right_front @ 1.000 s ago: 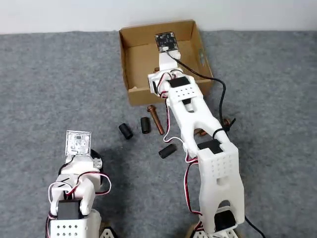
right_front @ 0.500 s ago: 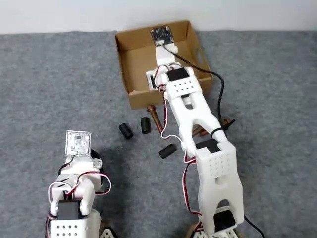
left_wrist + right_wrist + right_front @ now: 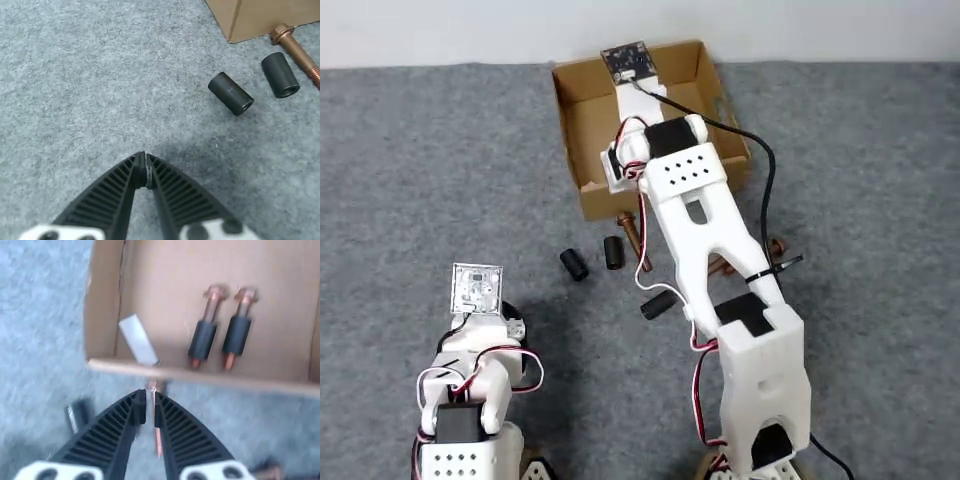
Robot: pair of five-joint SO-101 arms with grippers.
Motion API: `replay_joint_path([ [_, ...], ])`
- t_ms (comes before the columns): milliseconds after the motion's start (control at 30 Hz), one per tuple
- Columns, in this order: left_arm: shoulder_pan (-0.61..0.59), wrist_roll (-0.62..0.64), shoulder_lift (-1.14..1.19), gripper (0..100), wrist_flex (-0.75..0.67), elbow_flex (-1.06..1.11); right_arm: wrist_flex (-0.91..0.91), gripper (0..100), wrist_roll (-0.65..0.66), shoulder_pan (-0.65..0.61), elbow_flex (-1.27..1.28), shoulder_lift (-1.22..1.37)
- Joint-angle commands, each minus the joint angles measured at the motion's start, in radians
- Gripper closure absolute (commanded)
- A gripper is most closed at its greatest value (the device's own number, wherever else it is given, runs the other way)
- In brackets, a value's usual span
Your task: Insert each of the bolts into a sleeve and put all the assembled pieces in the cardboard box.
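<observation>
The cardboard box (image 3: 576,120) sits at the back of the table, and my right arm (image 3: 686,180) stretches over it. In the right wrist view, two assembled pieces (image 3: 204,329) (image 3: 237,330), each a copper bolt in a black sleeve, lie side by side on the box floor. My right gripper (image 3: 149,399) is shut and holds nothing, with its tips over the box's front wall (image 3: 210,376). A loose bolt (image 3: 629,232) lies on the carpet just outside that wall. Three black sleeves (image 3: 573,264) (image 3: 612,252) (image 3: 658,304) lie nearby. My left gripper (image 3: 146,170) is shut over bare carpet.
More copper bolts (image 3: 776,244) lie partly hidden beside the right arm. A white strip (image 3: 138,339) lies on the box floor. In the left wrist view, two sleeves (image 3: 231,93) (image 3: 281,75) and a bolt head (image 3: 282,35) lie near the box corner (image 3: 260,15). Grey carpet covers the table.
The right arm's wrist has moved toward the box's far left side. The box has shifted slightly to the left. The left arm has not moved.
</observation>
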Motion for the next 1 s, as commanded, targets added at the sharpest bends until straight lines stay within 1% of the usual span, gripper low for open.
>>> replay_joint_path([
  [0,-0.006,-0.009,0.000,100,0.005,-0.002,0.104,99.1,-0.051,-0.022,-0.054,-0.062],
  [133,-0.006,-0.009,0.000,100,0.005,-0.002,0.206,99.0,-0.083,-0.054,-0.048,-0.050],
  [267,-0.006,-0.009,0.000,100,0.005,-0.002,0.234,98.9,-0.109,-0.085,-0.049,0.005],
  [500,-0.006,-0.009,0.000,100,0.005,-0.002,0.154,98.1,-0.107,-0.117,-0.054,0.127],
  [700,-0.006,-0.009,0.000,100,0.005,-0.002,0.139,83.1,-0.107,-0.127,-0.054,0.200],
  [800,-0.006,-0.009,0.000,100,0.005,-0.002,0.122,82.7,-0.110,-0.130,-0.054,0.220],
  [967,-0.006,-0.009,0.000,100,0.003,-0.002,0.048,86.5,-0.109,-0.131,-0.054,0.248],
])
